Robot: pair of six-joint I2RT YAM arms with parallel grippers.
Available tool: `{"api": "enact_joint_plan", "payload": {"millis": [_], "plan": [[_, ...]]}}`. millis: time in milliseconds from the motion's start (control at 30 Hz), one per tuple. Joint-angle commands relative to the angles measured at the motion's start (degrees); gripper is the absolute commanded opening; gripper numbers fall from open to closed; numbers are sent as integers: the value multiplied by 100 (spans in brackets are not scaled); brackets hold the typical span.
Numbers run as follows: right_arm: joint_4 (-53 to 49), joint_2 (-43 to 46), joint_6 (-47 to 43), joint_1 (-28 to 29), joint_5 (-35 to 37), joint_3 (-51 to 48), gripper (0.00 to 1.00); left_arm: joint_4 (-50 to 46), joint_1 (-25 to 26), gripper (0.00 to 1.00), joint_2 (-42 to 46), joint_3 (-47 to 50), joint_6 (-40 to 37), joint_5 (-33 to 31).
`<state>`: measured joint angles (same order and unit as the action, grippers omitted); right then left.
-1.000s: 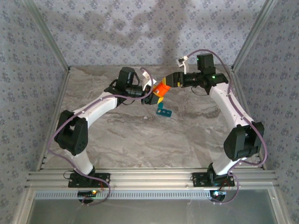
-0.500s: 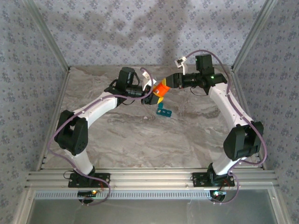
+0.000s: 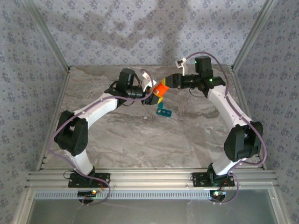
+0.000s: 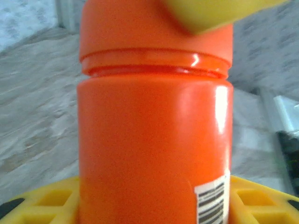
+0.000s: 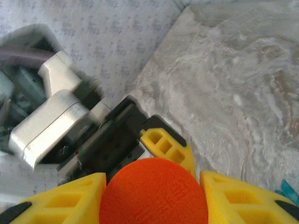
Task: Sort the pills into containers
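Out at the far middle of the tabletop (image 3: 140, 135) the two arms meet over an orange bottle (image 4: 149, 140), and each has hold of it. The left hand (image 3: 155, 97) comes in from the left and grips the body of the bottle. In its wrist view its yellow fingers (image 4: 46, 200) press against the bottle's sides low down, one on either side, closed as far as the bottle lets them. A white barcode label (image 4: 212, 203) sits on the bottle just beside the right-side finger.

The right hand (image 3: 167, 84) reaches in from the right and holds the other end. In its wrist view its yellow fingers (image 5: 243, 196) sit tight on either side of the round orange cap (image 5: 154, 191), closed onto it. The cap is on the bottle. One yellow finger of the left hand shows just past the cap there, with that hand's black and white body behind it.

From above, the bottle lies between the two hands, its cap end toward the right hand.

The teal organiser (image 3: 163, 110) lies on the tabletop just nearer than the bottle and a little to its right, touched by neither hand. Its corner also shows at the lower right edge of the right wrist view. Whether anything lies in its compartments is too small to tell.
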<state>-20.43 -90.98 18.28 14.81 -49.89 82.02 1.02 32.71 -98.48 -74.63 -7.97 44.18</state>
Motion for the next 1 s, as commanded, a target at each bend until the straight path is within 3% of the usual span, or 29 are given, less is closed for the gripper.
{"api": "enact_joint_plan", "payload": {"millis": [0,133,667,967], "plan": [[555,61,1513,213,1044,-687,30,761,568,0,632,341,-731,-1663],[852,91,1954,310,1265,-900,28,946,758,0,656,445,-825,-2045],[733,160,2099,344,1492,-841,35,1276,771,0,540,599,-610,-2132],[605,298,2206,148,1565,-491,65,1461,610,0,468,710,-381,-2046]]}}
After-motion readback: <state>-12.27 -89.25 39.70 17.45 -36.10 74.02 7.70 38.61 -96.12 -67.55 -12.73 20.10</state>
